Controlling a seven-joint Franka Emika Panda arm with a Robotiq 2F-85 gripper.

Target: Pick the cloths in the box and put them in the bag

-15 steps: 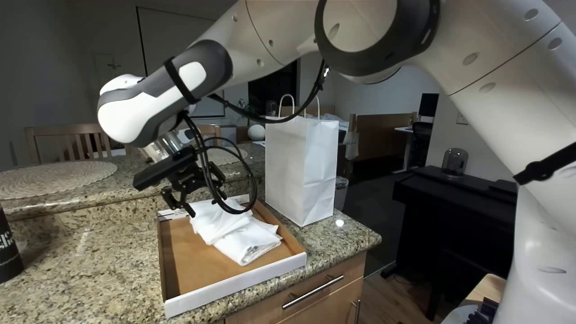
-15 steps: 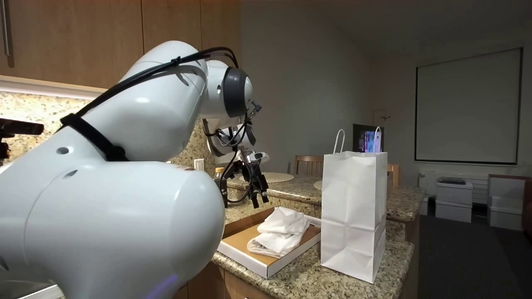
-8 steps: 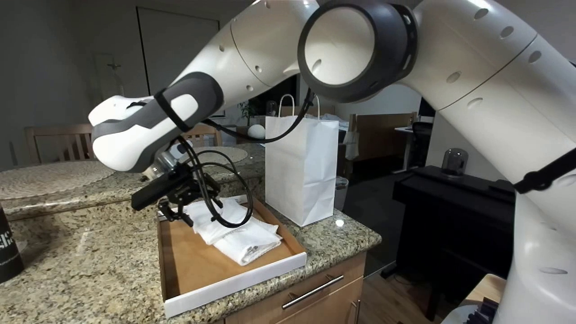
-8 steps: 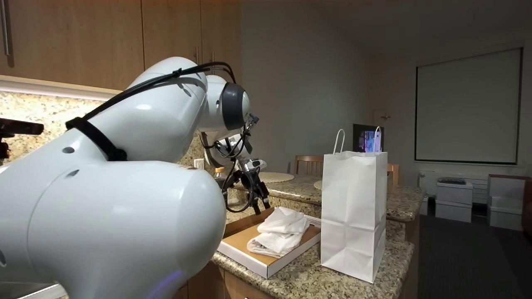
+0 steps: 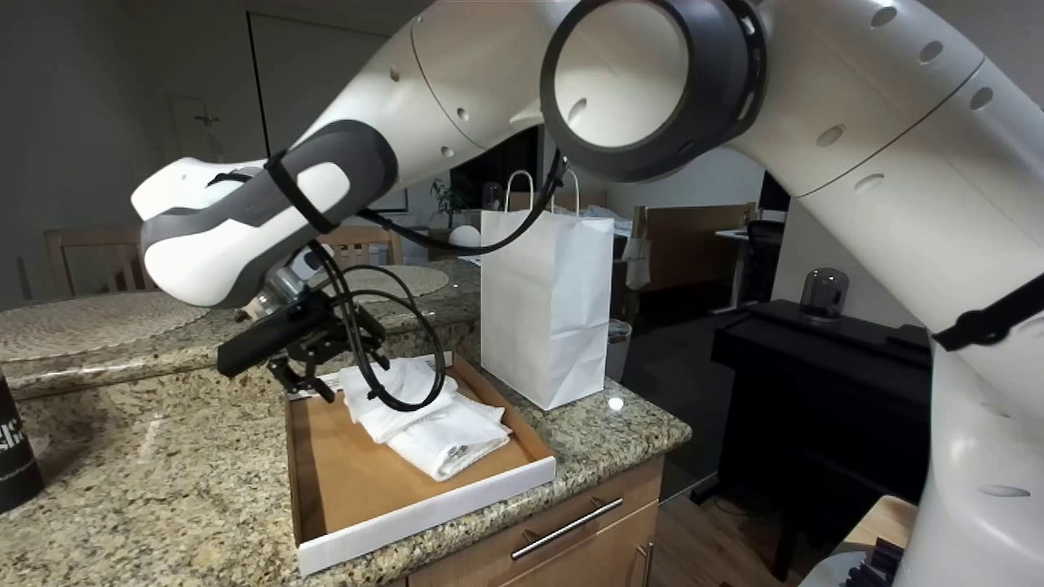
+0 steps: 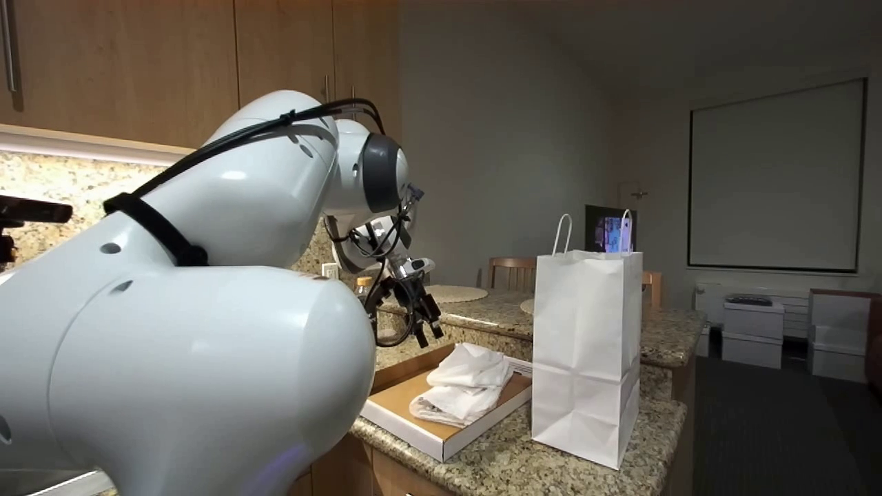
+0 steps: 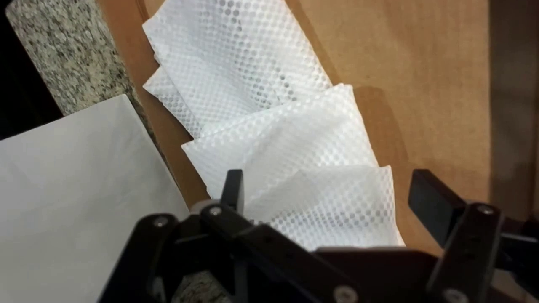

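Note:
White cloths [image 5: 453, 444] with a fine dotted mesh lie folded and overlapping inside the box [image 5: 351, 481]; how many there are I cannot tell. The box is shallow, brown inside with white outer walls. Beside it the tall white paper bag [image 6: 582, 351] stands upright, handles up; its inside is hidden. My gripper [image 6: 430, 339] hangs above the box, tilted, apart from the cloths. In the wrist view the gripper [image 7: 326, 185] is open, its fingers wide apart. Between them, farther down, shows the nearest cloth [image 7: 328, 202], with the bag [image 7: 71, 181] to the left.
The granite counter [image 5: 163, 497] carries box and bag, and its edge runs close to both. Behind the box rises a higher ledge with round woven mats [image 5: 98, 322]. A dark canister [image 5: 16, 456] stands at the far left in an exterior view.
My gripper came down towards the box, then lifted slightly and shifted a little away from the bag. It stayed open throughout. Cloths, box and bag have not moved.

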